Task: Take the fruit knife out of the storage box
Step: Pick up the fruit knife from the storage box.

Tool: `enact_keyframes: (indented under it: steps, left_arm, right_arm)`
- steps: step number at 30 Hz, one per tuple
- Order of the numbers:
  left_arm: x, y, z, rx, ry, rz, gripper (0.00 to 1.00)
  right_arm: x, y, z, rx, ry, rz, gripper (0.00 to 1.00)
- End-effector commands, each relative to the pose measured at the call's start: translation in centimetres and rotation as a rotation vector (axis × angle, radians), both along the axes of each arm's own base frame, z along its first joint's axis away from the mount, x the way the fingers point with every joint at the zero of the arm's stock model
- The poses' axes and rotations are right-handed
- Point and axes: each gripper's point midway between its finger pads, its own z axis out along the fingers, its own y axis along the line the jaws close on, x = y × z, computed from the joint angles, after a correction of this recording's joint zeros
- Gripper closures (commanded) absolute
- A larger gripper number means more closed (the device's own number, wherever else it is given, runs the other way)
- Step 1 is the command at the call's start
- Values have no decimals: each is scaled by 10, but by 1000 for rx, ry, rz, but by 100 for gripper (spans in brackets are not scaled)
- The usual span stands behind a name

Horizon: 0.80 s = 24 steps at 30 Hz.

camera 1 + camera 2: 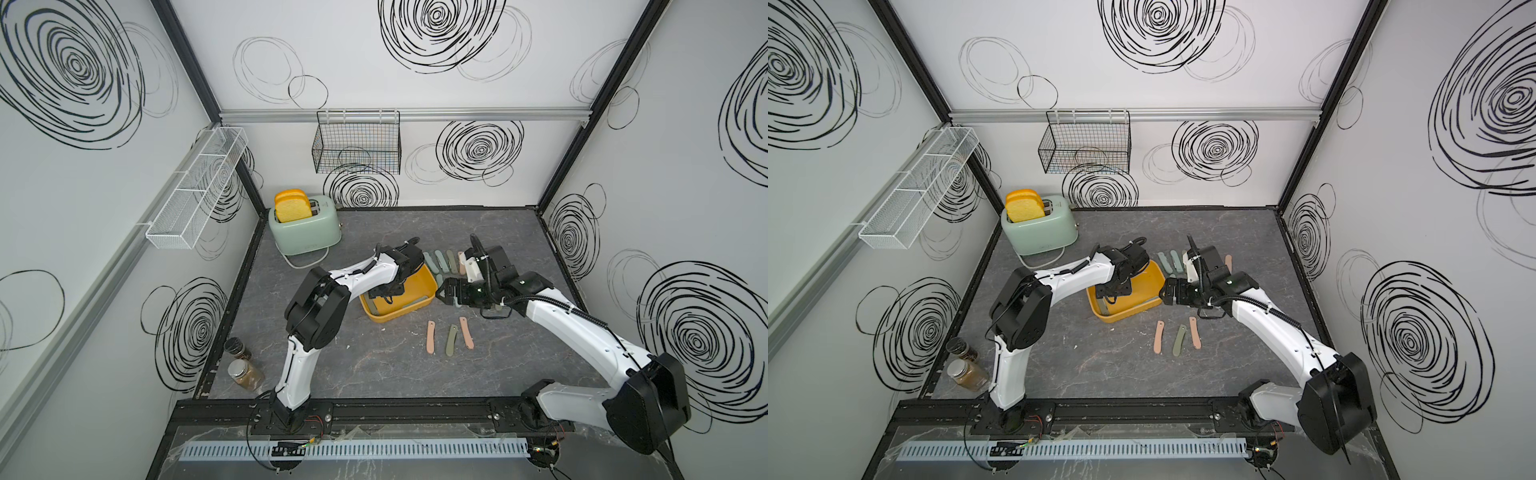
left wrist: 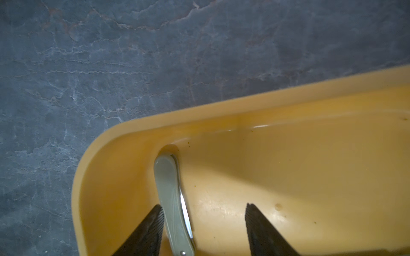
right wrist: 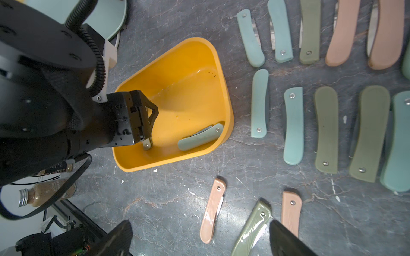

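Left pincer [image 2: 204, 205] straddles the fruit knife [image 2: 168, 190] inside the storage box [image 2: 266, 99].

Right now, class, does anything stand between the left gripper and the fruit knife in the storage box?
Nothing visible does. The left gripper, jaws open, straddles the fruit knife, which lies beside a wall of the storage box.

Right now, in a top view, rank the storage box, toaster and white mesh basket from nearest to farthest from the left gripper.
1. storage box: the left gripper reaches inside it.
2. toaster: behind it, to the left.
3. white mesh basket: mounted high, far left.
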Motion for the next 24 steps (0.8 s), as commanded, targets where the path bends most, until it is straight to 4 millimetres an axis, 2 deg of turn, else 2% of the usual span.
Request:
enact_keyframes:
  steps: [1, 6, 14, 19, 21, 24]
  left_arm:
    - [-9, 18, -6, 55, 14, 88, 36]
    - [-13, 20, -29, 30, 60, 102, 37]
    - [-22, 26, -54, -6, 119, 132, 37]
    - [-21, 6, -66, -83, 148, 72, 46]
    - [-19, -6, -66, -97, 147, 38, 54]
    - [-15, -25, -61, -113, 130, -18, 59]
  right_arm:
    - [7, 3, 4, 13, -25, 20, 1]
    - [9, 0, 0, 11, -16, 18, 1]
    - [10, -6, -5, 3, -6, 8, 1]
    - [9, -9, -7, -3, 0, 3, 1]
    - [8, -9, -7, -1, 1, 3, 1]
    - [6, -10, -9, 2, 8, 0, 1]
